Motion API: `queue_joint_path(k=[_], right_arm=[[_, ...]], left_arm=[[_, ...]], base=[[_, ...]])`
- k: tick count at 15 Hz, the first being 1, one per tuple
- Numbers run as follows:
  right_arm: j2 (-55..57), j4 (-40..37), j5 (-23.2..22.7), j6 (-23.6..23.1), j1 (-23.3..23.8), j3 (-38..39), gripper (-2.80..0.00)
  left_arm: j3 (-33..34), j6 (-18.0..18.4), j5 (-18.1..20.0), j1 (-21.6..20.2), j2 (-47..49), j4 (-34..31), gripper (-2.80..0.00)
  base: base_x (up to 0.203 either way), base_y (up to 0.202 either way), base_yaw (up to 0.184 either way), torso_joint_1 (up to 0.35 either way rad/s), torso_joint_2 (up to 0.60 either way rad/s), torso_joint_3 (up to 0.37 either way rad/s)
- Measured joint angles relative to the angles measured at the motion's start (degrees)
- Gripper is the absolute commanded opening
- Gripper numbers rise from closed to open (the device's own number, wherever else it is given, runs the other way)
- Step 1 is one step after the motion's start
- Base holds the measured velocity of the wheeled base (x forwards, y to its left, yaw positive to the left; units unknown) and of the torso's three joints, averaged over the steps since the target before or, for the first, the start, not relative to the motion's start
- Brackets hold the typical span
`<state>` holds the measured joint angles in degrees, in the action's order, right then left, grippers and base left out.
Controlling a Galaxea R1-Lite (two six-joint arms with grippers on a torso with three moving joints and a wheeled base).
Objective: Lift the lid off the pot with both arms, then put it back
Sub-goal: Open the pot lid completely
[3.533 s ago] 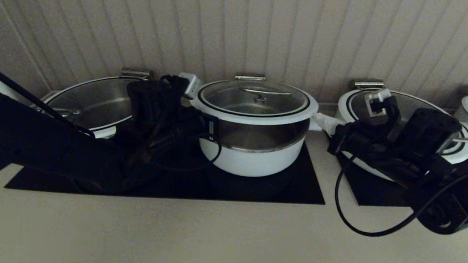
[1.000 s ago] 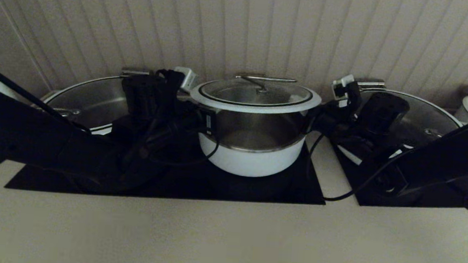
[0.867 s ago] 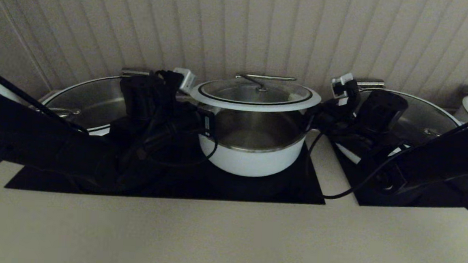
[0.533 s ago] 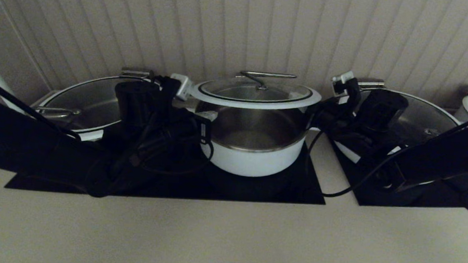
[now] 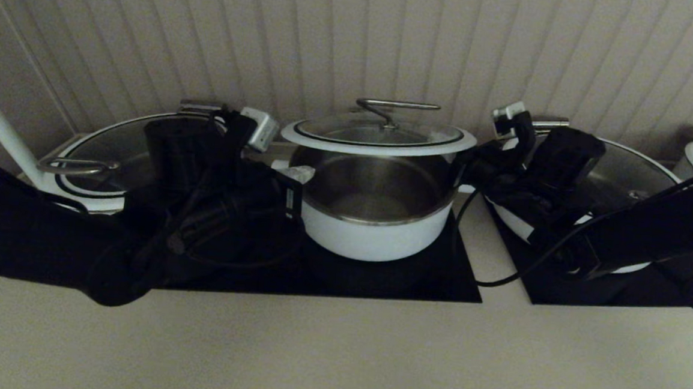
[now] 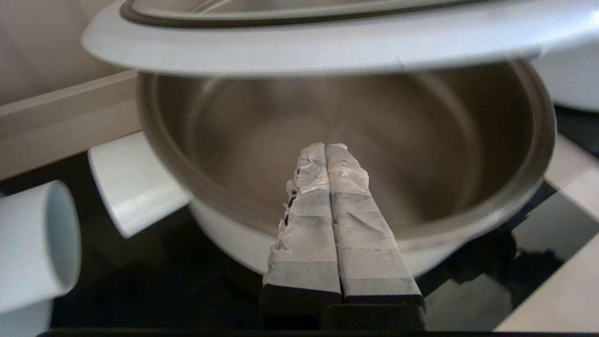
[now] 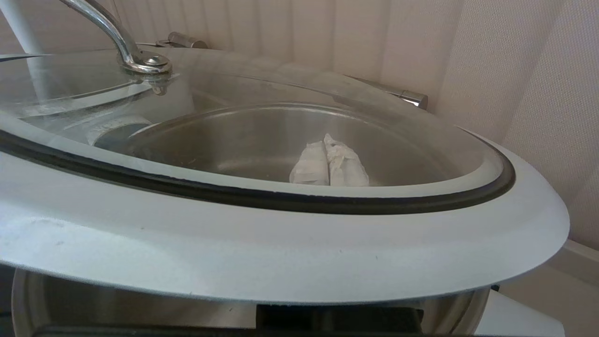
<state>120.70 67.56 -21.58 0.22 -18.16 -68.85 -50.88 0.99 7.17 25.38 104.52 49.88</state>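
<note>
Lid (image 5: 379,137): raised clear above pot (image 5: 375,220). Left gripper (image 6: 325,149): fingers pressed together, beneath lid's rim. Right gripper (image 7: 329,161): fingers together, under lid's opposite rim.

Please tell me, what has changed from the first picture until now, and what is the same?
The lid went up: it now hangs well clear above the pot. The right tool moved in from beside the pot to go under the lid's rim. The left tool, shut, has come away from the lid, its tips clear below the rim. The pot and the neighbouring pots stayed in place.
</note>
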Motion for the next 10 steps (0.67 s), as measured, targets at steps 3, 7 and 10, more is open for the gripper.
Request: queue_joint_path(k=[3,7,10], right_arm=[[0.0,0.0,-0.1,0.0,0.0,-0.1,-2.80],[0.0,0.0,-0.1,0.0,0.1,-0.4,-2.80],[0.0,-0.1,-0.1,0.0,0.1,-1.2,-2.80]], left_arm=[[3.3,1.3,-0.2,-0.1,-2.9,0.0,-2.80],[9.3,6.9,-0.5,-3.2,-8.8,0.1,-2.80],[14.9,9.9,-0.5,-8.6,-15.0,0.1,-2.80]], base=[[0.000,0.000,0.000,0.000,0.00,0.000],[0.000,0.000,0.000,0.000,0.00,0.000],[0.000,0.000,0.000,0.000,0.00,0.000]])
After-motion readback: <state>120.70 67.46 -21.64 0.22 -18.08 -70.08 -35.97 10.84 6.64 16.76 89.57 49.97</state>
